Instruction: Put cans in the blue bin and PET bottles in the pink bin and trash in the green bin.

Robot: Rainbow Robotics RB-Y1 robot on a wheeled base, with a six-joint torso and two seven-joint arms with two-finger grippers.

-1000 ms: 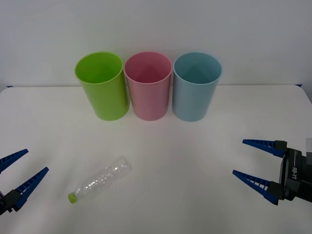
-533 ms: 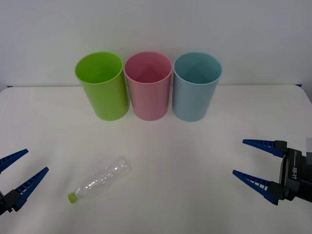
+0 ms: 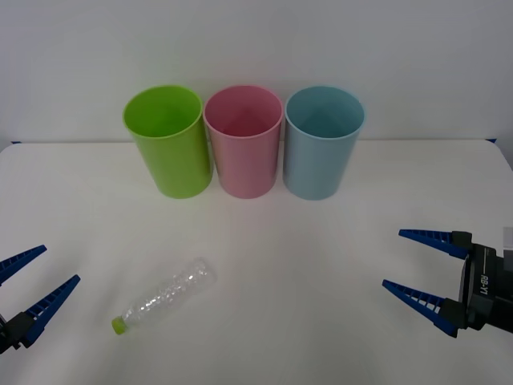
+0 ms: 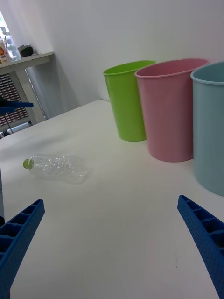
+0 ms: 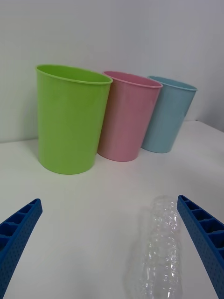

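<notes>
Front view: I have the bottle (image 3: pixel 164 295) lying on its side on the table (image 3: pixel 321 241), green cap (image 3: pixel 118 325) pointing toward my near-left corner, base angled up toward the bins. It sits well apart from all 3 bins, which stand upright in a row at the back, rims nearly touching: green bin (image 3: pixel 168 140), pink bin (image 3: pixel 244 140), blue bin (image 3: pixel 323 140).

My left gripper (image 3: pixel 32 285) waits raised near the table's left edge, jaws spread wide, the bottle just beside it; the left wrist camera shows the crinkled body (image 5: pixel 158 252) between the 2 fingers, so I judge this arm is the one lined up to take it. My right gripper (image 3: pixel 421 265) sits at the right, jaws also wide apart, holding nothing, far from the bottle.

Nothing is sorted yet; the bottle belongs in the pink bin.
</notes>
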